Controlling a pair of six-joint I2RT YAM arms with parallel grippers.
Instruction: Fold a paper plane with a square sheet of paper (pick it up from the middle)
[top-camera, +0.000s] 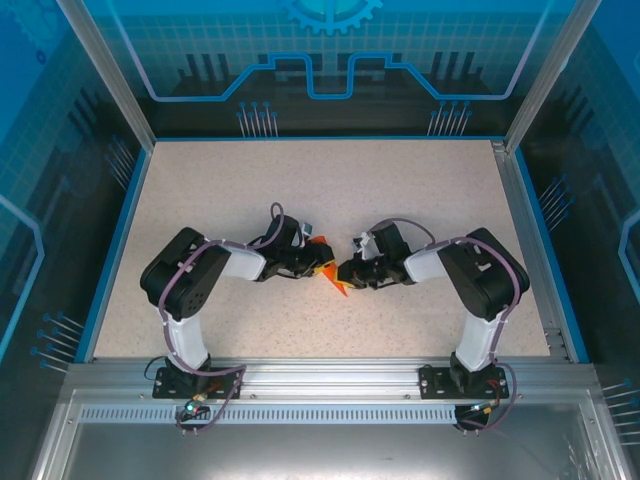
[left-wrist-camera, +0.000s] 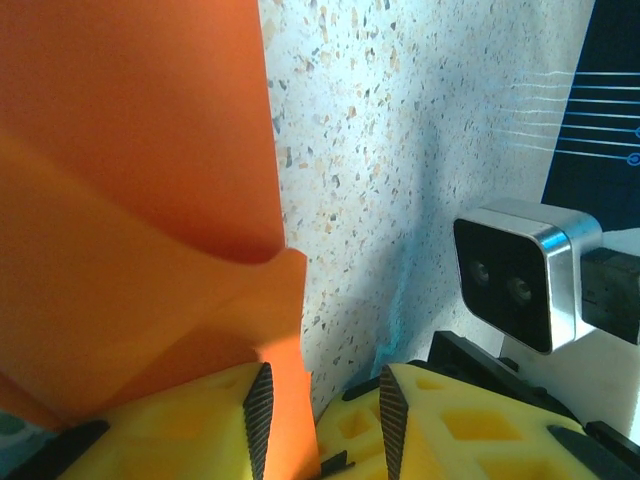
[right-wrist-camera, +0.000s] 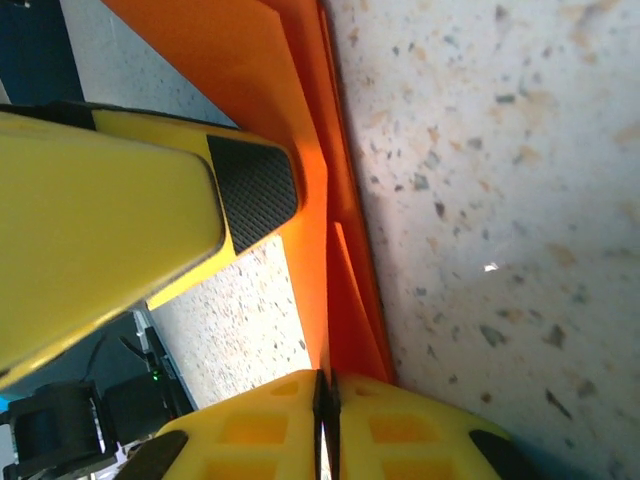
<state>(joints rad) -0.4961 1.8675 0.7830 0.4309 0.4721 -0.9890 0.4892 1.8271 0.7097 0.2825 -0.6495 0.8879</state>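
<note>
The square sheet of paper (top-camera: 332, 275) is bright orange, folded into layered pointed flaps, and is held up between the two arms at the table's middle. In the left wrist view the paper (left-wrist-camera: 130, 200) fills the left side. One flap hangs down against the left pad (left-wrist-camera: 259, 415), inside the jaws of my left gripper (left-wrist-camera: 322, 385), which stand apart. My right gripper (right-wrist-camera: 327, 378) is shut on the paper's lower edge (right-wrist-camera: 312, 240), with the layers running into the seam between its pads. The left gripper's pad (right-wrist-camera: 255, 185) rests against the sheet there.
The speckled beige table (top-camera: 300, 190) has a blue rim (top-camera: 110, 260) and metal frame posts at its sides. The right arm's silver wrist camera (left-wrist-camera: 520, 275) sits close to my left gripper. Both grippers (top-camera: 318, 262) (top-camera: 347, 272) nearly touch.
</note>
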